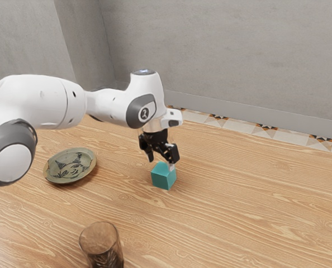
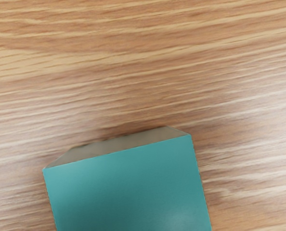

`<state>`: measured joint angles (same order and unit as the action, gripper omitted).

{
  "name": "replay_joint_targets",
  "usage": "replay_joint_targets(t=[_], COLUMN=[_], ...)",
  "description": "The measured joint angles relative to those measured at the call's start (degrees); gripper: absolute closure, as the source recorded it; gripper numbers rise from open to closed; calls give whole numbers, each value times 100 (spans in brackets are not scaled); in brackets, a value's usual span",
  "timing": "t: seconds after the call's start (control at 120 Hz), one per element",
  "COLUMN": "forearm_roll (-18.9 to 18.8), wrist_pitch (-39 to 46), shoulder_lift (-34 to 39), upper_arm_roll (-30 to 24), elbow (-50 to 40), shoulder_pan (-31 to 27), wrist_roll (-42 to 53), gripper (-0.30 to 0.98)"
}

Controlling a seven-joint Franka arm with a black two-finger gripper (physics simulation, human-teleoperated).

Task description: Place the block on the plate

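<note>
From the exterior view's left, the arm (image 1: 113,104) reaches over the tabletop (image 1: 238,212), its black fingers (image 1: 172,153) apart at the top of the teal block (image 1: 164,177). The plate (image 1: 70,166) lies nearer that left side; a brown glass (image 1: 102,244) stands closer to the camera.

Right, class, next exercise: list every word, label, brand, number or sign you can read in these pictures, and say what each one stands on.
No text can be read for certain.
Small light mark on the robot arm's dark round cap: too small to read.
Plate: dark drawn lines, no readable writing.
Teal block: none on the faces in view.
</note>
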<state>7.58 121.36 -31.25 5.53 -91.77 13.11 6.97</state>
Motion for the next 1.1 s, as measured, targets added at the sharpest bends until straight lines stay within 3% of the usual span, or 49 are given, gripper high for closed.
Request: replay_joint_targets(t=[0.483,0.608,0.675,1.1], forearm_roll=[4,-6,-17,-50], wrist_pitch=[486,521,528,-178], shoulder_lift=[-672,-671,-646,497], upper_arm_roll=[123,123,124,132], elbow=[227,233,239,-70], shoulder_pan=[54,97,103,-192], wrist_roll=[-813,-934,-998,-947], gripper=[0,25,29,28])
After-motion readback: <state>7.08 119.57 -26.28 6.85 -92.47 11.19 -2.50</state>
